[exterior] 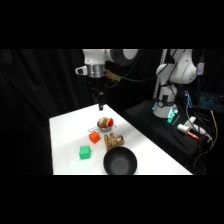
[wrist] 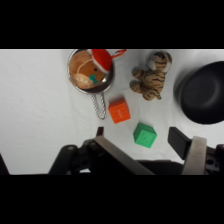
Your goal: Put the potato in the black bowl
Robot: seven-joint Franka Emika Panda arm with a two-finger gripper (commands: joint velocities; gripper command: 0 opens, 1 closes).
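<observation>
The potato (wrist: 80, 71) looks like a smooth tan-brown lump lying inside a small metal bowl (wrist: 73, 85), beside a red piece (wrist: 102, 58); in the side view I can also make it out in that bowl (exterior: 105, 123). The black bowl (exterior: 120, 162) stands at the table's near edge and sits at the right edge of the wrist view (wrist: 202, 97). My gripper (exterior: 101, 104) hangs high over the table near the orange and green blocks, well above the small bowl. Seen from the wrist, the gripper (wrist: 138, 134) is open with nothing between its fingers (wrist: 180, 140).
A knobbly striped tan cluster (wrist: 150, 80) lies between the small bowl and the black bowl. An orange block (wrist: 119, 111) and a green block (wrist: 144, 135) sit close together on the white table (exterior: 65, 135). The metal bowl's handle (wrist: 100, 107) points toward the orange block.
</observation>
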